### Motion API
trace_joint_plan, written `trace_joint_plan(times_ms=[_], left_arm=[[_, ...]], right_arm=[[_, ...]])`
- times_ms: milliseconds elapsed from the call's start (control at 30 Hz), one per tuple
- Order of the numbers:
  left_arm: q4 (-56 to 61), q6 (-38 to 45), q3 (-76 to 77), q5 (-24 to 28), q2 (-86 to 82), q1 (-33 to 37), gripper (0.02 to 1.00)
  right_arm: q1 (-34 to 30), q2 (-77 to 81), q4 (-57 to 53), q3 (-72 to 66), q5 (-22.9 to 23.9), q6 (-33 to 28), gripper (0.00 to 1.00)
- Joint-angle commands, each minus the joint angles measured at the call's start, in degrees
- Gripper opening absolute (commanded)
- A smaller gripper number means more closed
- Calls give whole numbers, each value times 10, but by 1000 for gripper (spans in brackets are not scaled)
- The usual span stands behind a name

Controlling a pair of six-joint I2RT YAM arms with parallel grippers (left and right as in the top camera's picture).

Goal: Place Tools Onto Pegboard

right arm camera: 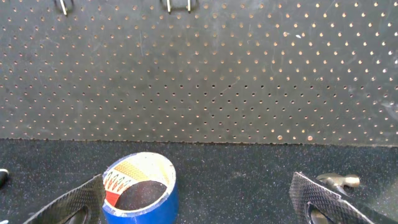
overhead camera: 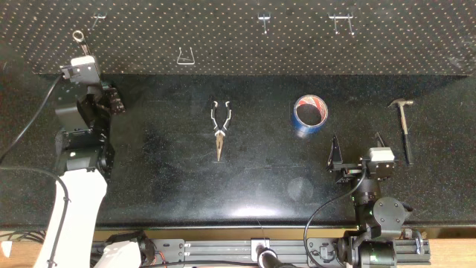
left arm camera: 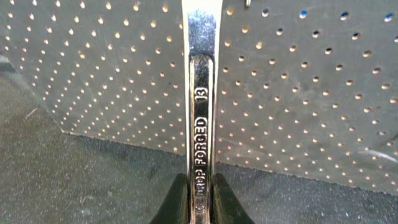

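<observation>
My left gripper [left arm camera: 200, 199] is shut on a steel wrench [left arm camera: 201, 106], whose shaft rises straight up in front of the pegboard [left arm camera: 298, 93]. From above, the wrench's ring end [overhead camera: 78, 36] sits against the board at the far left, near a hook [overhead camera: 99, 16]. Pliers [overhead camera: 220, 128] lie on the black mat at centre. A blue tape roll [overhead camera: 310, 114] stands right of them; in the right wrist view the tape roll [right arm camera: 140, 190] is just ahead of my right gripper [right arm camera: 205, 208], which is open. A hammer [overhead camera: 404, 123] lies far right.
The pegboard [overhead camera: 253, 37] spans the back, with a wire loop hook [overhead camera: 185, 56], a hook [overhead camera: 263, 22] and a double hook [overhead camera: 341, 24]. The hammer's head [right arm camera: 339, 181] shows beside the right finger. The mat's front edge runs along the arm bases.
</observation>
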Motion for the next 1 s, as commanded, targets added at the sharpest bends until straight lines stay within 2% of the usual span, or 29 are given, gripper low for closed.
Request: trace_joint_plan(times_ms=[33,367,533,767,833,867,933,967,1000], left_arm=[[14,7,20,-3,27,3,29],[40,7,34,13,68,2,27],[40,7,53,39,92,2,29],[39,7,53,38,116,2,29],[34,7,53,31,110,3,27],[13,7,53,8,97,3,29],[-1,7,52,10,101,3,29],[0,7,52,10,105,3,577],[1,7,52,11,106,3,923]], right_arm=[[-2,-4,-2,-2,1,-2,976],[-2,-4,-2,-2,1,-2,974],[-2,-4,-2,-2,1,-2,974],[-2,-4,-2,-2,1,-2,974],[-2,-4,-2,-2,1,-2,974],[-2,-4,-2,-2,1,-2,974],[-2,-4,-2,-2,1,-2,974],[-2,-4,-2,-2,1,-2,974],[-2,-4,-2,-2,1,-2,974]])
